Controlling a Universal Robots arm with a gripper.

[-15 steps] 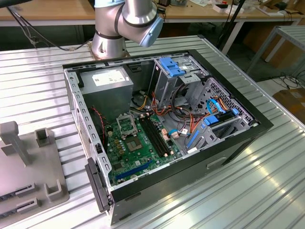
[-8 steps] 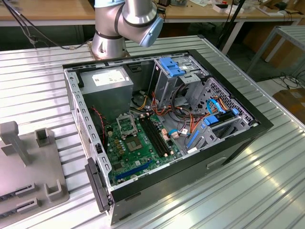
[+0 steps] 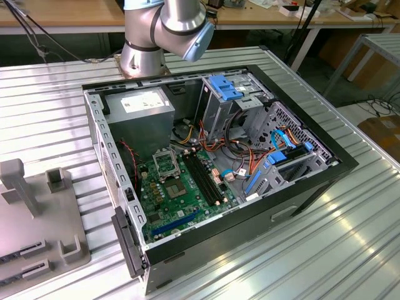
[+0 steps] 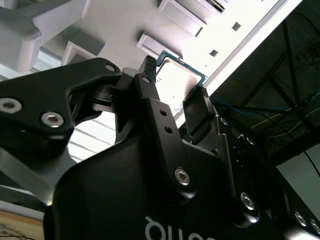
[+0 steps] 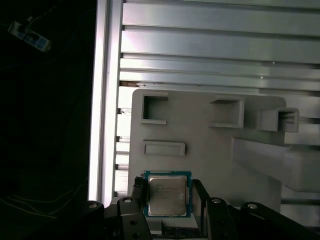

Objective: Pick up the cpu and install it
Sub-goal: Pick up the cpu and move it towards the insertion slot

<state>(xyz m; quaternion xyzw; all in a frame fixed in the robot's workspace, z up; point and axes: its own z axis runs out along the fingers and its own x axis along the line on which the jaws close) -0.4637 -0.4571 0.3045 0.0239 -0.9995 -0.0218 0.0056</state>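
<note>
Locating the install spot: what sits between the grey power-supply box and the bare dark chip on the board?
The square framed socket, in the exterior view.

Exterior view bright; glare streaks on ribbed silver metal tabletop point(image 3: 325, 250). Second wrist view backlit: black pincer point(image 4: 175, 80) silhouetted, whites blown.

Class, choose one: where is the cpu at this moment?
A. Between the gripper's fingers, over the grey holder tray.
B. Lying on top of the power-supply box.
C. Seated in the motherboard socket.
A: in both wrist views the cpu sits between the fingers of the gripper, which press on two opposite edges, with the grey holder tray behind it.
</note>
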